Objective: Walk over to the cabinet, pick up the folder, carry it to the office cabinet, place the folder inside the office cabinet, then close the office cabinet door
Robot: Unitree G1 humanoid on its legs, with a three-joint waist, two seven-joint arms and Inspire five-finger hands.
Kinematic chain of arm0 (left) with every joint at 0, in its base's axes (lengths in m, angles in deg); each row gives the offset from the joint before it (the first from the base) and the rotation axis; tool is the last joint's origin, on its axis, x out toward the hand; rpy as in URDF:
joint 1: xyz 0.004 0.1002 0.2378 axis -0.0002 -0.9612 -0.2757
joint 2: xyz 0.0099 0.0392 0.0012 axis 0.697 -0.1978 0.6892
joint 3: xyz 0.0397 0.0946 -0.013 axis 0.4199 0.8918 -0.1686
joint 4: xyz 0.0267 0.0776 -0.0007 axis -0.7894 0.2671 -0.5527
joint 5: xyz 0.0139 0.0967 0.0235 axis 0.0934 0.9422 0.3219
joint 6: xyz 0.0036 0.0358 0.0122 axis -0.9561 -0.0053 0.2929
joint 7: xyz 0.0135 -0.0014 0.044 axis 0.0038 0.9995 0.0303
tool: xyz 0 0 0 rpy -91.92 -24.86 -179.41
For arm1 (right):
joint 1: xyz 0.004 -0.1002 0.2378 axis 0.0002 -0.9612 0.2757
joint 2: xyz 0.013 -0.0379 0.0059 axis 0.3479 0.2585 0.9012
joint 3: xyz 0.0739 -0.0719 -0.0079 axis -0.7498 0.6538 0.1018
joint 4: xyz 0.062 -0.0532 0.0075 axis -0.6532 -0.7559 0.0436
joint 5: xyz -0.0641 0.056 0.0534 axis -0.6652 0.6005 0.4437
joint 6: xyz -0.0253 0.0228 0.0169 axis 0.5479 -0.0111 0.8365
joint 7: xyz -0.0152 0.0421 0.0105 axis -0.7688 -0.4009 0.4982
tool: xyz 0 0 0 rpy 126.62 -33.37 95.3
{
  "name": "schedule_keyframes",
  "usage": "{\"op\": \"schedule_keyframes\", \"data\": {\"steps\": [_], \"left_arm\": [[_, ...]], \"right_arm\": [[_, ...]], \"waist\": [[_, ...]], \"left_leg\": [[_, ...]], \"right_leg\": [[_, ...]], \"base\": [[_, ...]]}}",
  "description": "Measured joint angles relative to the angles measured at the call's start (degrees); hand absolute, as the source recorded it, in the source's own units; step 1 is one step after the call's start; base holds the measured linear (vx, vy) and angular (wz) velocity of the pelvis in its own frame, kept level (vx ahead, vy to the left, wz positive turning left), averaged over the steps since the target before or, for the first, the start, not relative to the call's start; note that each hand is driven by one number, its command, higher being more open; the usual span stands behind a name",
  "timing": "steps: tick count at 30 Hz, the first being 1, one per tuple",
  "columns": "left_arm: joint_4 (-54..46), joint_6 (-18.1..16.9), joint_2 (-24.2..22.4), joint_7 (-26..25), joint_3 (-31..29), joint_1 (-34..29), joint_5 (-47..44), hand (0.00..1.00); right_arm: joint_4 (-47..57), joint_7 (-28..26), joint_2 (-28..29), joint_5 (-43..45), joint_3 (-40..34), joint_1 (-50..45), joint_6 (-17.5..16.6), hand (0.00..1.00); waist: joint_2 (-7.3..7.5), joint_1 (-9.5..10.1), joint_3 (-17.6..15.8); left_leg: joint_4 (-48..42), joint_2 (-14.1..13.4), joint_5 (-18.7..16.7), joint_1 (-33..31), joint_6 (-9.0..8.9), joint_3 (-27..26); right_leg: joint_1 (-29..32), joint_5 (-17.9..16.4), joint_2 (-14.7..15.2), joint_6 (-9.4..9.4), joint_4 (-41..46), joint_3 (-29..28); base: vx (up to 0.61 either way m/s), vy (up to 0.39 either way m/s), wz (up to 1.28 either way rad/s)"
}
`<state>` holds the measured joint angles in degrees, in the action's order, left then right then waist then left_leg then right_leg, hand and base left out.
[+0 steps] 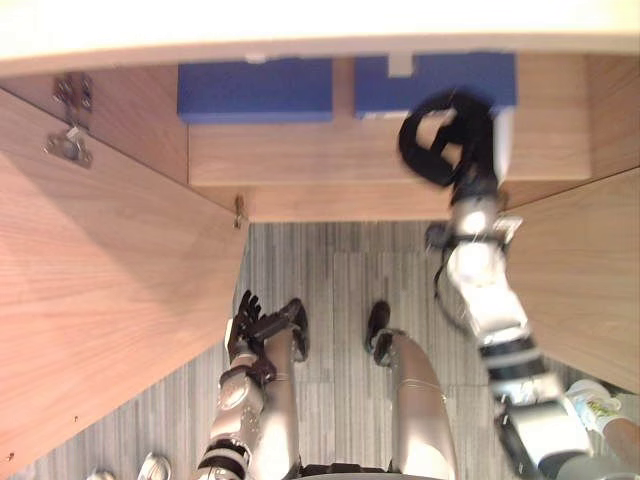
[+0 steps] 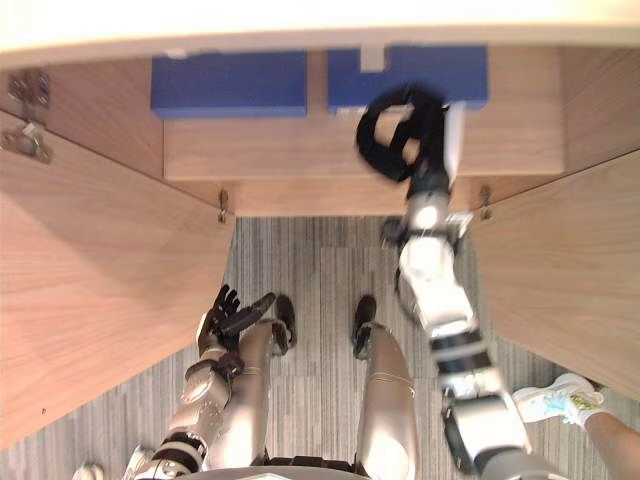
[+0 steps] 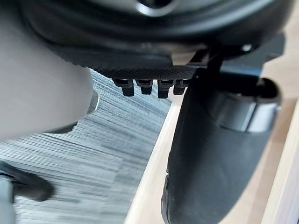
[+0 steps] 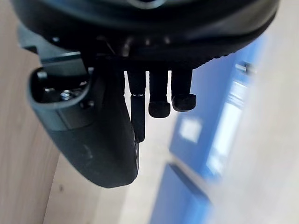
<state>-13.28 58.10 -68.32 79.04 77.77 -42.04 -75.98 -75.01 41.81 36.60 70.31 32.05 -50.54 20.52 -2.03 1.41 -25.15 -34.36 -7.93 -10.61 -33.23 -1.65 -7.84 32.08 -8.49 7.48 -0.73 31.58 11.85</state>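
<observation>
Left arm (image 1: 232,405): silver-grey, rounded shells, dark bands near the wrist.
Right arm (image 1: 495,310): silver-grey segments, pale at the wrist, black bands between the shells.
Left hand (image 1: 245,325): dark, with slim fingers.
Right hand (image 1: 445,135): black.
Left thumb (image 3: 210,163): thick, smooth dark casing, grey metal ring at its base.
Right thumb (image 4: 98,140): the same dark casing, screws in a grey-rimmed recess at its base.
Fingers (image 4: 159,98): black, blunt squared tips in a row.
Palm edge (image 3: 140,70): black, finely dotted.

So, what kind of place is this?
Probably an office: an open wooden cabinet holds a left blue folder and a right blue folder, and grey striped carpet covers the floor.
</observation>
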Motion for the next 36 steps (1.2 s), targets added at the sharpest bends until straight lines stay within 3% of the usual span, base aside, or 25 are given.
{"op": "schedule_keyframes", "data": {"steps": [4, 5, 13, 16, 21, 30, 36], "left_arm": [[3.53, 0.45, 3.81, 0.73, 0.31, -3.59, 1.94, 1.0], [4.39, 0.56, 4.59, 0.8, 0.29, -4.85, 2.19, 1.0], [5.78, 1.31, 4.54, 0.97, -1.56, -10.55, 6.36, 1.0], [5.64, 1.32, 4.5, 0.77, -2.83, -11.64, 8.21, 1.0], [5.65, 1.36, 4.24, 0.5, -3.28, -12.78, 11.45, 1.0], [4.17, 1.83, 3.88, 0.12, -4.5, -16.55, 12.75, 1.0], [-14.34, 2.48, 3.5, -1.56, -4.42, -22.84, 13.36, 1.0]], "right_arm": [[-5.56, -5.82, 2.35, -3.45, 1.84, -10.36, -0.42, 0.0], [-8.19, -6.85, 3.2, -4.93, 1.78, -12.56, -0.51, 1.0], [-30.62, -9.85, 10.54, -9.86, -9.01, -24.24, -0.16, 1.0], [-36.57, -9.4, 11.51, -8.45, -14.39, -24.67, 0.63, 1.0], [-43.97, -8.3, 11.59, -0.73, -22.06, -25.36, 1.5, 1.0], [-45.39, -8.49, 11.69, 2.04, -23.43, -26.9, 2.08, 1.0], [-45.54, -8.4, 11.79, 2.95, -25.43, -27.3, 2.08, 1.0]], "waist": [[2.0, -0.74, 2.36], [2.56, -0.9, 3.85], [3.15, -1.77, 14.04], [3.16, -2.55, 16.03], [3.19, -2.63, 17.31], [3.2, -2.45, 18.04], [3.19, -2.22, 18.05]], "left_leg": [[8.43, 0.29, 1.95, 9.12, -0.38, -1.88], [10.47, 0.47, 2.62, 11.23, -0.64, -2.5], [25.36, 3.35, 5.6, 26.9, -0.57, -5.9], [29.4, 4.25, 7.01, 30.19, -0.54, -6.63], [34.1, 5.18, 9.02, 35.32, -0.34, -7.03], [39.39, 6.54, 11.65, 40.89, 0.24, -6.73], [39.66, 7.72, 12.04, 41.26, 0.95, -4.81]], "right_leg": [[-8.65, 3.16, -1.48, -0.49, -9.31, -0.82], [-10.69, 4.3, -1.84, -0.72, -11.96, -1.24], [-25.44, 8.99, -2.0, -2.87, -27.45, -2.99], [-27.39, 9.56, -1.78, -3.2, -29.15, -3.62], [-30.87, 10.29, -1.63, -3.3, -30.93, -3.97], [-34.64, 11.13, -1.37, -3.68, -32.61, -3.54], [-36.09, 11.19, -0.19, -4.1, -32.79, -2.05]], "base": [[0.15, -0.003, -0.17], [0.15, 0.016, -0.18], [0.16, 0.045, -0.14], [0.06, 0.037, -0.12], [-0.01, 0.02, -0.04], [-0.06, 0.013, 0.01], [-0.04, 0.025, 0.17]]}}
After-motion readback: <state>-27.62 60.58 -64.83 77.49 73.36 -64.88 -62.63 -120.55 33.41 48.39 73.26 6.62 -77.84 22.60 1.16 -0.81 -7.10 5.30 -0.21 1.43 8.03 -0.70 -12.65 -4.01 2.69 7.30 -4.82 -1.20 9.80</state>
